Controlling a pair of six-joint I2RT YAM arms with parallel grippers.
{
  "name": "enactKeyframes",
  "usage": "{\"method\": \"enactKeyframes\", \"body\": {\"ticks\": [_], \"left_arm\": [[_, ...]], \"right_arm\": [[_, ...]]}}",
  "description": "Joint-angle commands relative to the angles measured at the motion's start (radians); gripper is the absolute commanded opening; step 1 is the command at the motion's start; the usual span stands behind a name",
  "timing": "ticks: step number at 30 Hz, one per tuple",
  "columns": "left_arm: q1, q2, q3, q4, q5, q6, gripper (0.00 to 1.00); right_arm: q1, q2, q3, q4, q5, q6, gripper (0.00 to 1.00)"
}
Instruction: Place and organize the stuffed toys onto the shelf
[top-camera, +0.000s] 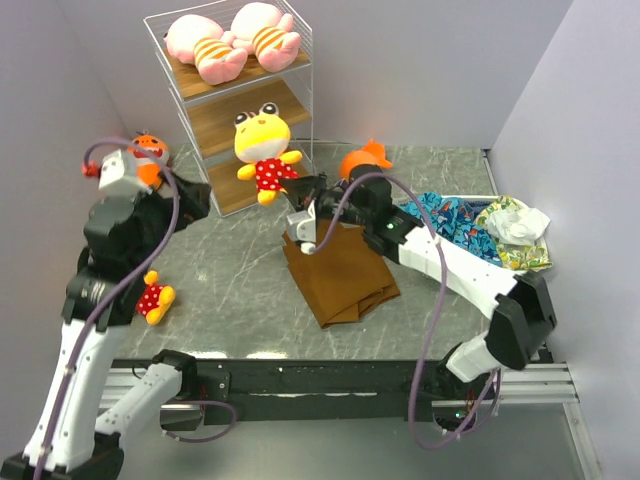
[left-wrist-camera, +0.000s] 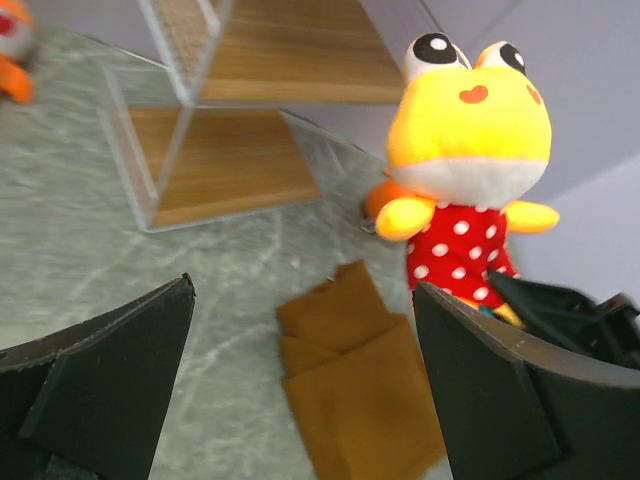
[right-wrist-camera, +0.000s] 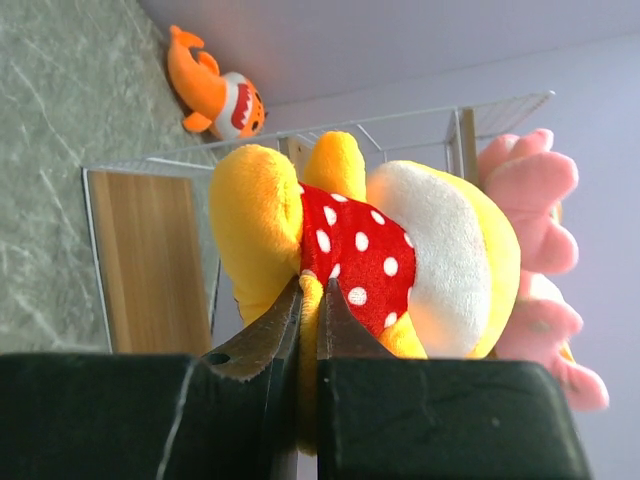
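R end effector (right-wrist-camera: 310, 310): clenched on yellow toy (top-camera: 264, 140), prob. by a foot.
Toy axis: upright.
Shelf (top-camera: 235, 118): mid board just behind toy, bench (top-camera: 240, 270) far edge.
L end effector (left-wrist-camera: 300, 390): released.

You have six stuffed toys in the top view. Two are pink striped toys (top-camera: 200, 45) (top-camera: 262, 32), both at 11 o'clock. Two are yellow with red dots: the raised yellow toy (top-camera: 265, 148) at 12 o'clock and the lying yellow toy (top-camera: 154, 297) at 8 o'clock. Two are orange sharks (top-camera: 150, 155) (top-camera: 364, 160), at 10 and 1 o'clock. You count one shelf (top-camera: 225, 122) with three wooden boards, one brown cloth (top-camera: 340, 275) near the middle, and one patterned fabric pile (top-camera: 455, 222) at 3 o'clock.
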Motion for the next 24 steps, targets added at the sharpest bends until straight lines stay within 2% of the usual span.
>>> {"method": "enactKeyframes", "body": {"ticks": [1, 3, 11, 17, 23, 24], "left_arm": [[0.003, -0.158, -0.140, 0.192, -0.207, 0.081, 0.96], [0.003, -0.200, -0.228, 0.241, -0.276, 0.102, 0.96], [0.003, -0.318, -0.468, 0.396, -0.374, 0.150, 0.97], [0.003, -0.320, -0.499, 0.407, -0.409, 0.162, 0.96], [0.003, -0.363, -0.530, 0.416, -0.376, 0.142, 0.96], [0.003, -0.367, -0.530, 0.416, -0.376, 0.142, 0.97]], "right_arm": [[-0.031, 0.098, 0.133, 0.018, -0.164, 0.019, 0.00], [-0.048, 0.141, 0.197, 0.012, -0.186, 0.030, 0.00], [-0.077, 0.364, 0.391, 0.027, -0.226, 0.056, 0.00], [-0.082, 0.568, 0.610, 0.058, -0.217, 0.082, 0.00], [-0.092, 0.753, 0.831, 0.133, -0.218, 0.137, 0.00], [-0.096, 0.772, 0.883, 0.145, -0.220, 0.148, 0.02]]}}
